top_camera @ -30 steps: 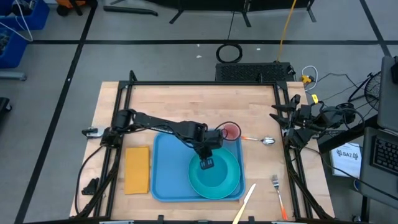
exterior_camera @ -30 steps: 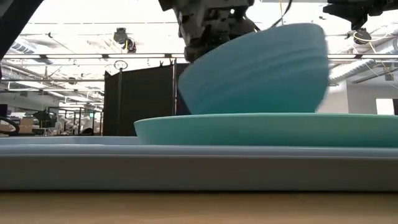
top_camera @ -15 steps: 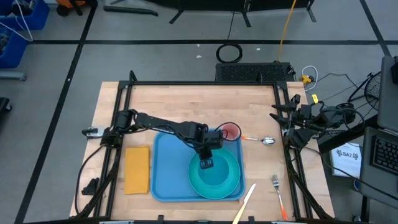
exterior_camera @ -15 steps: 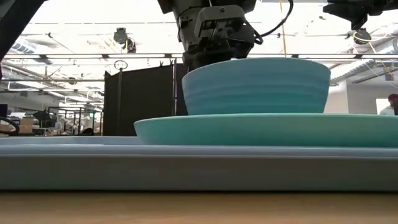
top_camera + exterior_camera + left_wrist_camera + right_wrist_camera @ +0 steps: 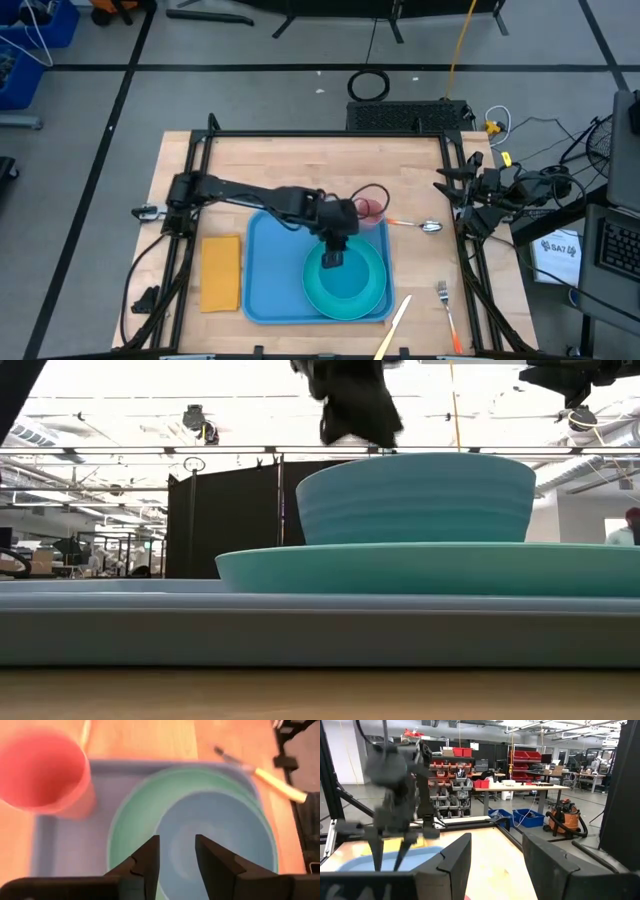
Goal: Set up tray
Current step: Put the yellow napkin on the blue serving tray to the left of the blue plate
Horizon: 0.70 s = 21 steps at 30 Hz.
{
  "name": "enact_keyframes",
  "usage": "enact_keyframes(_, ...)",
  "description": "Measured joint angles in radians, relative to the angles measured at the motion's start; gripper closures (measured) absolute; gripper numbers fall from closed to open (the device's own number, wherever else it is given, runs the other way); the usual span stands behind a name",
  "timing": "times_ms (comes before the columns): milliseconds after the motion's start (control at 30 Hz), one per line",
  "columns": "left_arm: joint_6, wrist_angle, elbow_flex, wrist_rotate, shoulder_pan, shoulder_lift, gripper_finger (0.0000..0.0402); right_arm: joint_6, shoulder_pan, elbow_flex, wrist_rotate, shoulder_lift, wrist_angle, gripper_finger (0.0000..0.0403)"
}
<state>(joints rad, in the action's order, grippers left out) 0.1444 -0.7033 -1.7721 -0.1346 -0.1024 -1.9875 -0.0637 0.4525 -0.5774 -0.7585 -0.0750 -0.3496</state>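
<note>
Tray lies flat, long axis across the table. Left gripper, jaws parted and empty, has lifted off the bowl inside; right gripper spread, beside the tray.

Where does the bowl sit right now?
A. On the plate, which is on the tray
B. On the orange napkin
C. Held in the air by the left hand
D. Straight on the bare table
A: in the low view the bowl rests on the plate, which lies on the tray; the left hand is above it, clear.

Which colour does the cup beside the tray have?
The cup is red, clearest in the left wrist view.
</note>
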Motion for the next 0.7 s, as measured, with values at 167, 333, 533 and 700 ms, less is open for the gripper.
enact_keyframes(167,-0.142,0.004,0.015,0.080,-0.005,0.101,0.0273,0.000,0.000,0.000,0.000,0.000,-0.003,0.0236)
enact_keyframes(333,-0.264,0.129,0.140,0.041,0.011,0.214,0.0273,0.000,0.000,0.000,-0.001,0.000,-0.003,0.0236)
enact_keyframes(533,-0.238,0.473,0.487,-0.005,0.088,0.443,0.0273,0.000,0.000,0.000,-0.001,0.000,-0.004,0.0236)
enact_keyframes(700,-0.136,0.756,0.849,0.020,0.143,0.698,0.0273,0.001,0.000,0.000,-0.004,0.000,-0.003,0.0236)
